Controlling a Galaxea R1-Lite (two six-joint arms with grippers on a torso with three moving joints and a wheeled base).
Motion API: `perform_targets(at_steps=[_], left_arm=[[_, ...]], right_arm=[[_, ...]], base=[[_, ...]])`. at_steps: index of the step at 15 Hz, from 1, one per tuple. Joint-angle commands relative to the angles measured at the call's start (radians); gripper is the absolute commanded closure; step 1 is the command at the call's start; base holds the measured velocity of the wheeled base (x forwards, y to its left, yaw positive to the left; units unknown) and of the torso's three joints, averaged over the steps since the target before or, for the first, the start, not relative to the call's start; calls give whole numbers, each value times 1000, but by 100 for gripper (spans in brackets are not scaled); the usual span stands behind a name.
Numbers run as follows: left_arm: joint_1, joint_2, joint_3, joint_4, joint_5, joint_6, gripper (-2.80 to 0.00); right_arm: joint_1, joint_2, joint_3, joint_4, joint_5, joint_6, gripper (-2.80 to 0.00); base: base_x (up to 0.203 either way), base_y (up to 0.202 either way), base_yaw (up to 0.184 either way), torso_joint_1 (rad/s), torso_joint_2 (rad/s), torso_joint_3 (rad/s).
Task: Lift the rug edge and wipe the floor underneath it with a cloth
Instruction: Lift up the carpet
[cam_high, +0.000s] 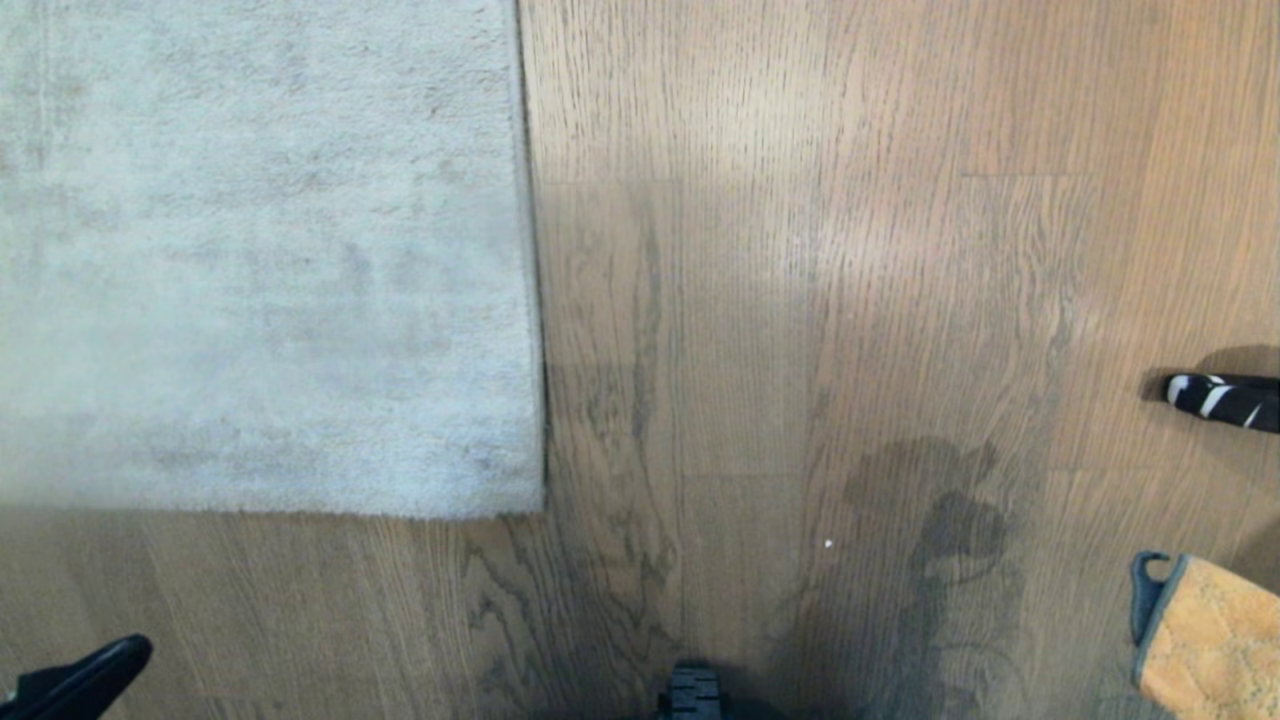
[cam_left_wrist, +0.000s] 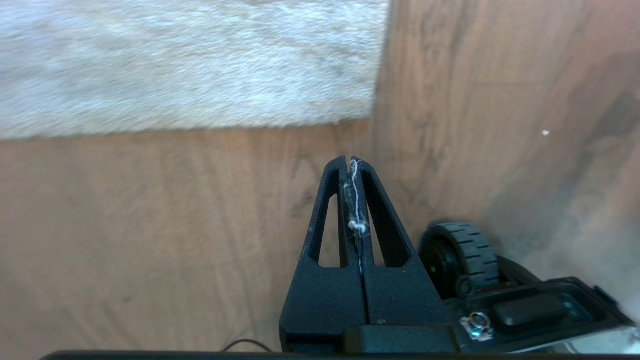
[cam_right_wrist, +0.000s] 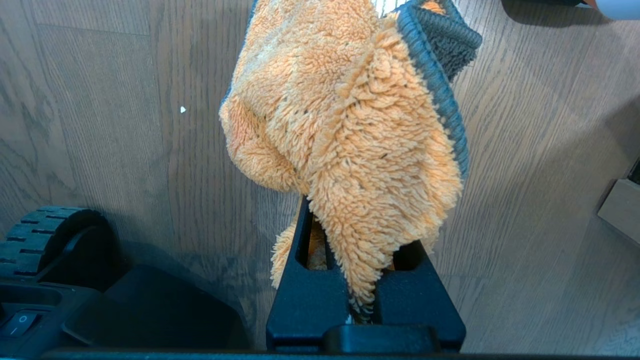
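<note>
- The rug (cam_high: 260, 250) lies flat on the floor (cam_high: 800, 300), its pale grey pile up; the rug edge (cam_high: 535, 300) runs straight down to a square corner (cam_high: 535, 505), all of it down against the planks.
- The left hand (cam_left_wrist: 350, 162) hovers over bare floor just off that corner, near the rug but not touching it. Its fingers (cam_left_wrist: 327, 210) are pressed together with nothing held, only a few wisps of white lint caught in the seam.
- In the head view that hand (cam_high: 85, 680) shows on the near side of the rug, apart from its border.
- The right hand (cam_right_wrist: 357, 280) is well away from the rug, out over open floor, clamped on an orange cloth (cam_right_wrist: 350, 125) with a dark grey trim. The cloth bunches above the fingers and drapes over them.
- A small white speck (cam_high: 828, 543) sits on the floor between the rug corner and the cloth (cam_high: 1215, 640).
- A black-and-white striped object (cam_high: 1225, 398) lies on the floor far from the rug, beyond the cloth.
- A black wheel (cam_left_wrist: 462, 252) of the base stands just beside the left hand.
</note>
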Motion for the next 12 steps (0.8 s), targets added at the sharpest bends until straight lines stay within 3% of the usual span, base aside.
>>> perform_targets(at_steps=[1, 8, 12], left_arm=[[-33, 229, -12, -79, -12, 0, 0], [-196, 800, -160, -411, 2, 2, 0], [-315, 970, -320, -450, 59, -23, 0]], right_arm=[[1, 1, 0, 0, 2, -1, 0], [0, 1, 0, 0, 2, -1, 0], [0, 1, 0, 0, 0, -1, 0]], base=[[0, 0, 0, 0, 0, 0], [0, 0, 0, 0, 0, 0], [0, 0, 0, 0, 0, 0]])
